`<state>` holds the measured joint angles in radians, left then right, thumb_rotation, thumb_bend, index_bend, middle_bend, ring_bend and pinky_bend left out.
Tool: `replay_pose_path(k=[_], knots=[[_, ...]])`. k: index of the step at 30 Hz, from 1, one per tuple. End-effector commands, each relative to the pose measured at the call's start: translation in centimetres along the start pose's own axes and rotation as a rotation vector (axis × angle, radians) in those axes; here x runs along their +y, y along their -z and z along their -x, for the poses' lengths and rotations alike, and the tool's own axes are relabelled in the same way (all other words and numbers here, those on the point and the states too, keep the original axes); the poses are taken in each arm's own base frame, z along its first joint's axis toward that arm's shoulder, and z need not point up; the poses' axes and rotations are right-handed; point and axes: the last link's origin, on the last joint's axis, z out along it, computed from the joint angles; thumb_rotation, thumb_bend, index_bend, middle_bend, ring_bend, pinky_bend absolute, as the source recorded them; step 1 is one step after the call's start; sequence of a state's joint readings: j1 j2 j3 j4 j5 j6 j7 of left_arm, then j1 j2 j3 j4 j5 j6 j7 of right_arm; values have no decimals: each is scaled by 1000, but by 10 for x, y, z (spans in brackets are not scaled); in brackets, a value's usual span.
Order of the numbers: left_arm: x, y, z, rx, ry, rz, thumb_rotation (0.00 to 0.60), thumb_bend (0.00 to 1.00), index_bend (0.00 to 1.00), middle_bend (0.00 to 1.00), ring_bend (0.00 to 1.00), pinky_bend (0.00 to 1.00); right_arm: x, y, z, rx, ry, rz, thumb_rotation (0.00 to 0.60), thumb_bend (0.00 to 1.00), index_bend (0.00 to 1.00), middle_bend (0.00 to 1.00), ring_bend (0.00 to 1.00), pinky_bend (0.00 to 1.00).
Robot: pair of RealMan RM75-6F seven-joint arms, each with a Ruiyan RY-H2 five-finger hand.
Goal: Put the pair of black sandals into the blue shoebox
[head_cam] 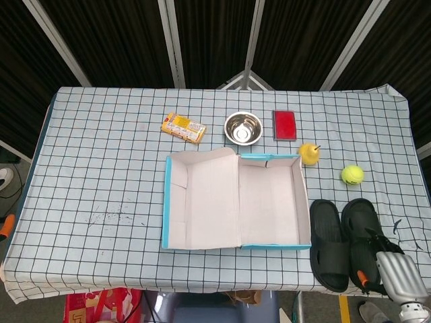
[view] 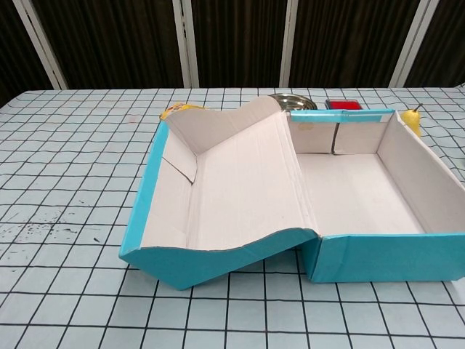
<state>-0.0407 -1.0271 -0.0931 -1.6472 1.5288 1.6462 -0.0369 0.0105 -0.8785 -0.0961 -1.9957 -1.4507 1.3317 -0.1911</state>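
The pair of black sandals lies side by side near the table's front right corner, the left sandal (head_cam: 328, 243) next to the box and the right sandal (head_cam: 359, 221) beside it. The blue shoebox (head_cam: 269, 202) stands open and empty, its lid folded out to the left; the chest view shows the shoebox (view: 363, 189) close up but no sandals. My right hand (head_cam: 392, 264) hovers at the right sandal's near end with dark fingers spread, holding nothing. Of my left hand only an orange tip (head_cam: 3, 227) shows at the left edge.
A tennis ball (head_cam: 351, 175) and a yellow pear (head_cam: 309, 153) lie behind the sandals. Further back are a red case (head_cam: 284, 124), a steel bowl (head_cam: 243, 128) and a yellow snack pack (head_cam: 184, 127). The table's front edge runs just below the sandals.
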Motion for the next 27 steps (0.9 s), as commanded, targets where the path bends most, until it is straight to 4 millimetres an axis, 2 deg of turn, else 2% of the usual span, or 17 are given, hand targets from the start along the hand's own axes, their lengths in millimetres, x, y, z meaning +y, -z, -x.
replay_pose_path(k=[1,5,9,14,20,27], knots=[[-1,0,0,-6,2,1,600,504,159,49,12,135,-4,16,4,-45,12,14,600,331,186,86,107,213],[-2,0,-1,-4,1,-1,600,504,159,39,0,129,-8,23,10,-66,10,20,600,330,159,77,88,205],[-1,0,-1,-3,1,1,600,503,159,38,0,128,-9,21,22,-72,8,30,600,331,147,75,88,202],[-1,0,-1,-3,-3,-1,600,504,159,36,0,129,-11,13,35,-56,-5,37,600,331,121,69,88,202],[-2,-1,0,-1,-5,-6,600,504,159,33,0,128,-12,4,45,-37,-12,44,600,331,31,39,65,201],[-1,-2,2,-6,-15,-8,600,503,159,32,0,126,-10,-6,55,-10,-11,45,600,331,13,26,32,191]])
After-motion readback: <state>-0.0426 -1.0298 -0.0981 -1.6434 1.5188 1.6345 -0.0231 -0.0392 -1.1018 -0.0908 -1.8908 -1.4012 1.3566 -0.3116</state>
